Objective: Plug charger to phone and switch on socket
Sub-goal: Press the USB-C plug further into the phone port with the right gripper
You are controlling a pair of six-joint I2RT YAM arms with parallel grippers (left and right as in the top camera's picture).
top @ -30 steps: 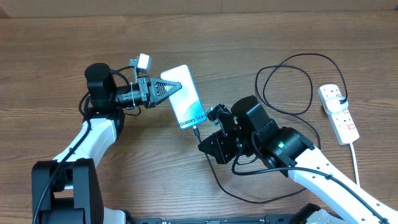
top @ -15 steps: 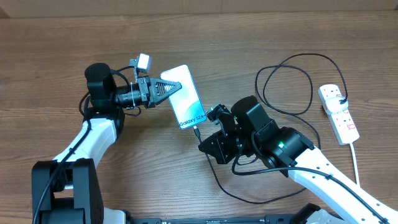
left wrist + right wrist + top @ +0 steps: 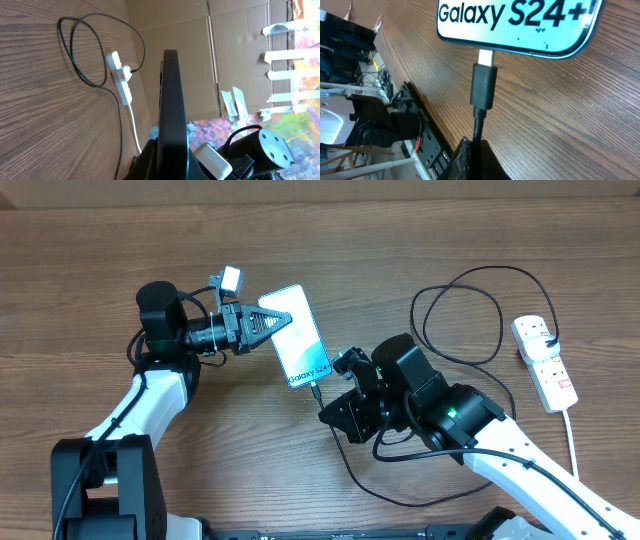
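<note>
The phone [image 3: 298, 335], with a blue-and-white screen reading "Galaxy S24+", is held off the table by my left gripper [image 3: 268, 323], which is shut on its top end. In the left wrist view it shows edge-on as a dark bar [image 3: 171, 105]. My right gripper [image 3: 335, 395] is shut on the charger cable just behind its black plug [image 3: 484, 85]. The plug's silver tip touches the phone's bottom edge [image 3: 520, 25]. The black charger cable [image 3: 455, 310] loops to the white socket strip [image 3: 543, 360] at the right, also seen in the left wrist view [image 3: 121, 79].
The socket's thick white cord [image 3: 572, 435] runs toward the near right edge. More black cable [image 3: 400, 495] curves under my right arm. Cardboard walls [image 3: 210, 60] stand behind the table.
</note>
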